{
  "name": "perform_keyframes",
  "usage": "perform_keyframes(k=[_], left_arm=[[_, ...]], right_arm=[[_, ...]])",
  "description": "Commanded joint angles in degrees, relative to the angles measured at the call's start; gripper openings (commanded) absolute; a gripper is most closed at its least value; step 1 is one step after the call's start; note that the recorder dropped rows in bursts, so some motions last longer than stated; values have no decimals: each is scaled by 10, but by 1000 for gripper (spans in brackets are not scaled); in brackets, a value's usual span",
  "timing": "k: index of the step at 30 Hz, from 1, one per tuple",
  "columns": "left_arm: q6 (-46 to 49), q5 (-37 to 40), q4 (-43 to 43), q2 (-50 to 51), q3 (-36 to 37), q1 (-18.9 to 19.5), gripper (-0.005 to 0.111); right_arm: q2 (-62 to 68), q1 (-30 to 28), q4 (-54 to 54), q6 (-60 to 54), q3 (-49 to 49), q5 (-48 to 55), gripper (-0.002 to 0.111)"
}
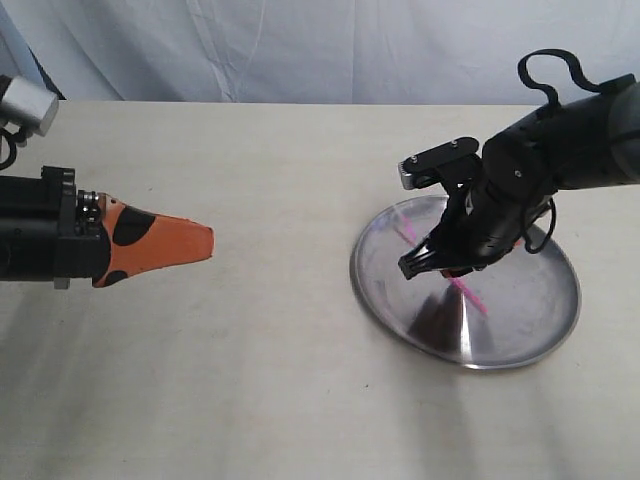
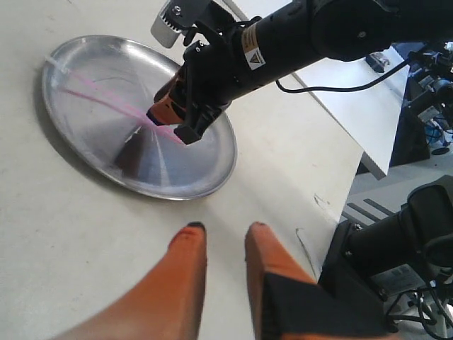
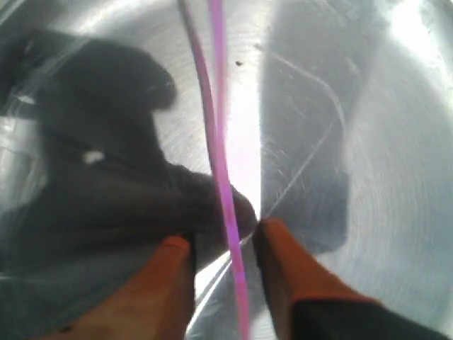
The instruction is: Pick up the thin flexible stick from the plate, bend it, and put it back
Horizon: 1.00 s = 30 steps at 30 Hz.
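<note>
**Nearly grasped: pink stick straddled by the right gripper on the steel plate**

At the right of the exterior frame, a round stainless-steel plate [image 1: 530, 300] is seen resting on a pale table [image 1: 300, 350]. The thin pink flexible stick [image 1: 470, 297] is laid flat across the plate's shiny surface, running diagonally from the upper left of the plate towards its lower middle.

The right gripper [image 1: 450, 272] is lowered straight onto the plate, and its orange fingers are set one on each side of the stick. In the right wrist view the stick [image 3: 219, 142] is shown passing through the gap between the fingertips, with bare metal visible on both sides, so the jaws are judged spread and the stick not yet pinched. This low placement is probably chosen because so thin a rod can only be caught by closing right at the plate's surface.

At the left of the exterior frame, the left gripper [image 1: 208, 242] is held above bare table, well apart from the plate. Its fingers are narrowly parted and nothing is held. It is likely kept waiting there to take the stick's other end for the bend.
</note>
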Motion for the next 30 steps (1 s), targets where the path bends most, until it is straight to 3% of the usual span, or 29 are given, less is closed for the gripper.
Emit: perform_keyframes(k=[1, 6, 9, 12, 13, 17, 19, 25, 30], left_arm=[[-1, -1, 1, 0, 2, -2, 21], [-1, -1, 1, 0, 2, -2, 21], [-1, -1, 1, 0, 2, -2, 21], [-1, 10, 0, 0, 2, -2, 21], [-1, 22, -2, 0, 2, -2, 21], [-1, 62, -20, 0, 2, -2, 11], [-1, 112, -44, 0, 2, -2, 0], [18, 247, -144, 0, 2, -2, 0], [176, 259, -280, 0, 2, -2, 0]], right_arm=[[0, -3, -10, -1, -3, -18, 54], [-1, -3, -28, 32, -3, -2, 48], [-9, -3, -92, 102, -3, 33, 41], [-30, -3, -166, 204, -3, 74, 18], [-55, -3, -185, 224, -3, 88, -1], [-127, -3, -193, 224, -3, 108, 0], [-189, -3, -203, 229, -3, 136, 0], [-367, -3, -206, 235, 4, 160, 0], [-531, -3, -206, 237, 74, 172, 0]])
